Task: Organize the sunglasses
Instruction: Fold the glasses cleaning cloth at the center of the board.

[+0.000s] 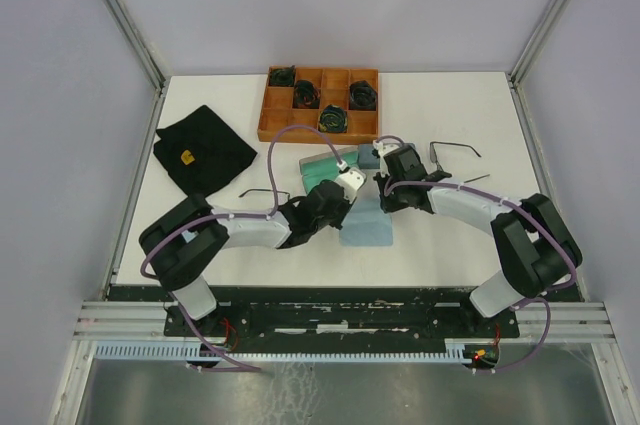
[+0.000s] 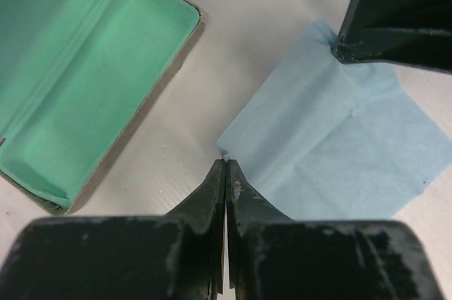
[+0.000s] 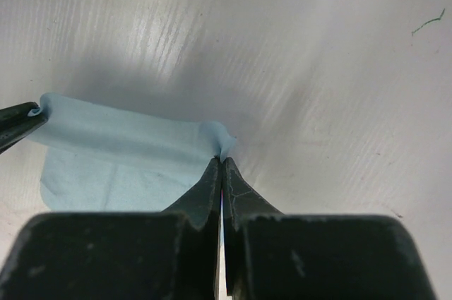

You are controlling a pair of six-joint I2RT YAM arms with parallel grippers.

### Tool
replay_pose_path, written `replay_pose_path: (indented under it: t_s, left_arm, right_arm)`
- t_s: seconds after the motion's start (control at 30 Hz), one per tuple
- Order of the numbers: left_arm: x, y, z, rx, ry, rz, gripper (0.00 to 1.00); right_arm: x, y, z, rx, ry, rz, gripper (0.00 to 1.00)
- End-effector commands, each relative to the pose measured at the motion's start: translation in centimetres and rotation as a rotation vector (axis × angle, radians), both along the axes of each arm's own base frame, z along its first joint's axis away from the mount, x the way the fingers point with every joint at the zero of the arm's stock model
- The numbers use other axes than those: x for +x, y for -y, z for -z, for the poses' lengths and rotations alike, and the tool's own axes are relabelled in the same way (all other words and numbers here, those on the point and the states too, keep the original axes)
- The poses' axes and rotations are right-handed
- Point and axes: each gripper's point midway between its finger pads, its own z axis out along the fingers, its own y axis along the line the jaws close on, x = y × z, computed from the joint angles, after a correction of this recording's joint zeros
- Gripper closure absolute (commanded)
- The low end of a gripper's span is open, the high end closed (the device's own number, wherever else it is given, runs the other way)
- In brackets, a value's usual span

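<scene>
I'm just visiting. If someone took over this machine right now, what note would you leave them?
Left gripper: shut on a corner of the blue cloth.
Right gripper: shut on another corner.
Sunglasses: left pair and right pair lie loose on the table.
Done: green-lined case open, nothing seen inside.
Left: put both pairs away.

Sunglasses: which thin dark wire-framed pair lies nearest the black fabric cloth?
The left wire-framed pair, just off the black cloth's near corner; the other pair lies far to the right.
</scene>
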Motion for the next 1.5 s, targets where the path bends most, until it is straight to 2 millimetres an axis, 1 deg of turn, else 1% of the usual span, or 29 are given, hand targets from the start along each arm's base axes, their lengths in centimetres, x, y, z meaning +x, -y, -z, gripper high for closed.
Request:
replay_pose_path:
  t_s: [0.0,0.2,0.4,0.53,0.7,0.83,1.03,1.23,1.3,1.47]
  left_arm:
    - [-0.2,1.3,-3.2,-0.091,0.106,0.098,0.97]
    - [-1.0,1.5,-2.8,-0.098,0.096,0.147,0.97]
    - [-1.8,2.1,-3.0,-0.132,0.081,0.187,0.97]
    - [-2.2,2.1,-2.9,-0.140,0.072,0.203,0.97]
    - [-2.8,2.3,-3.2,-0.157,0.067,0.230,0.97]
    - [-3.3,2.2,-3.6,-0.171,0.067,0.246,0.97]
    - [-5.2,2.4,-3.5,-0.188,0.040,0.294,0.97]
    - [-6.8,2.0,-2.3,-0.197,0.003,0.316,0.97]
    - [-7.4,2.0,-2.4,-0.207,-0.001,0.327,0.97]
    - [-8.8,2.0,-2.4,-0.206,-0.012,0.356,0.97]
  right_arm:
    - [0.5,-0.7,-1.4,0.047,0.049,-0.021,0.98]
    - [-0.5,-0.5,-1.5,0.070,0.048,-0.022,0.96]
    - [-1.5,-0.3,-1.5,0.086,0.041,-0.026,0.92]
    - [-2.0,0.0,-1.5,0.088,0.038,-0.017,0.90]
    - [-2.8,0.1,-1.6,0.105,0.027,-0.014,0.84]
    - [-3.5,0.1,-1.6,0.123,0.016,-0.009,0.83]
    - [-4.8,0.1,-1.1,0.146,-0.032,0.000,0.83]
    - [-6.2,0.6,-0.9,0.144,-0.078,0.019,0.74]
    - [-6.7,0.8,-1.0,0.147,-0.092,0.026,0.70]
    - [-7.7,2.0,-0.9,0.114,-0.128,0.088,0.66]
